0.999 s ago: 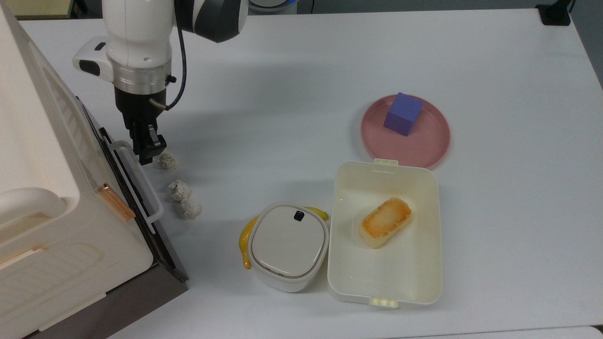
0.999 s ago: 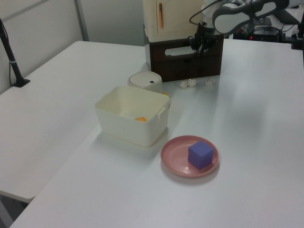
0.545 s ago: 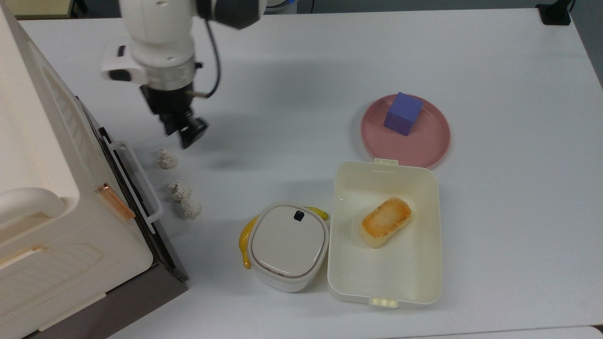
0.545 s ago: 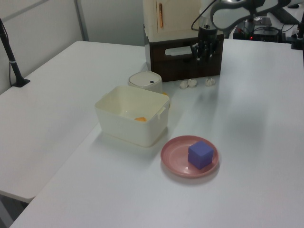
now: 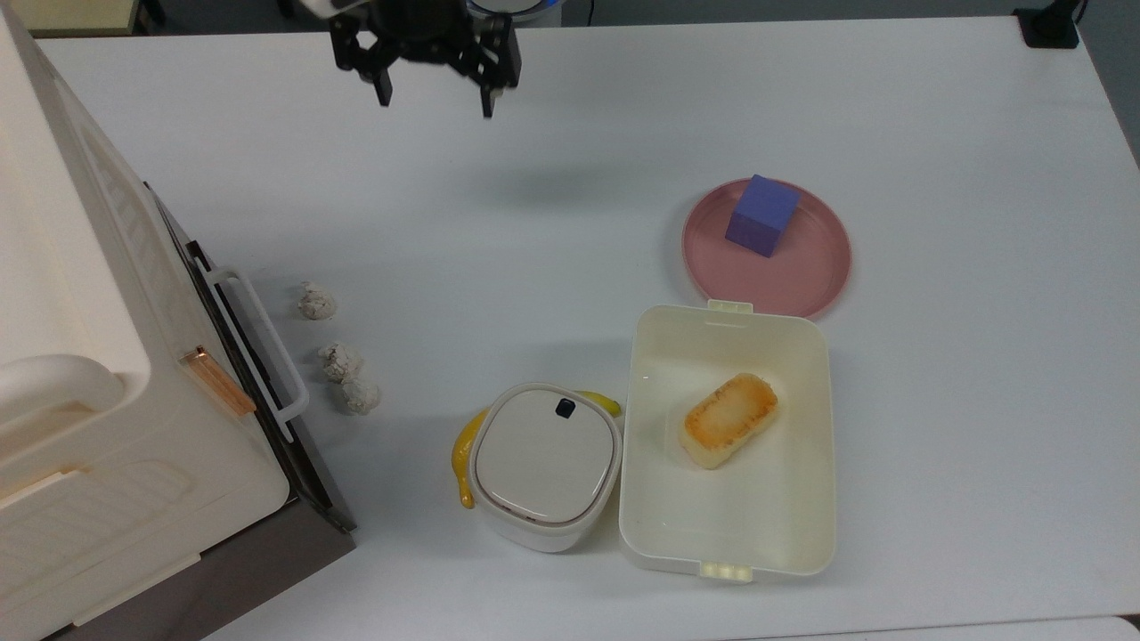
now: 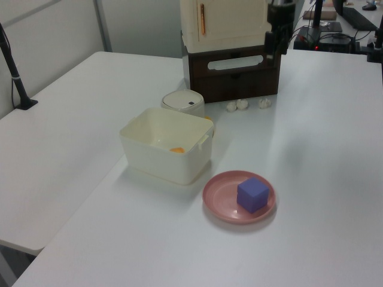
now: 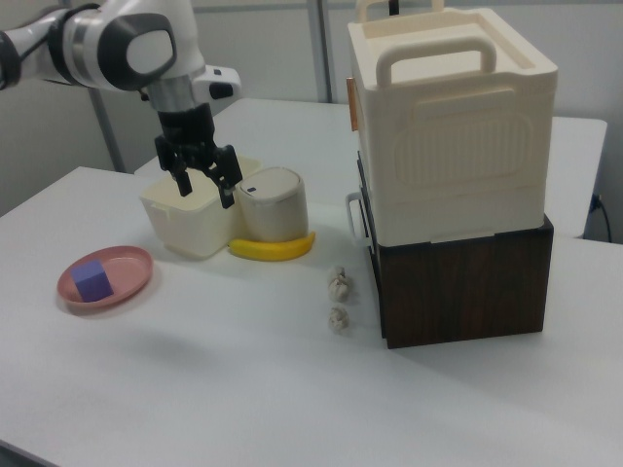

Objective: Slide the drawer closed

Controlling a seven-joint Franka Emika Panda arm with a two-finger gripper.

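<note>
Cut-offs and hidden bits

My arm (image 5: 419, 18) runs off the top view's upper edge; the banana (image 5: 463, 458) sits mostly hidden behind the round container (image 5: 545, 463); the cabinet (image 5: 53, 356) is cropped at the top view's left.

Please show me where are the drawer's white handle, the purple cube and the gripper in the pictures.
drawer's white handle (image 5: 258, 349): top view, middle of the long bar.
purple cube (image 5: 761, 215): top view, its top face, on the pink plate.
gripper (image 7: 205, 180): right view, midway between its open fingertips.
</note>
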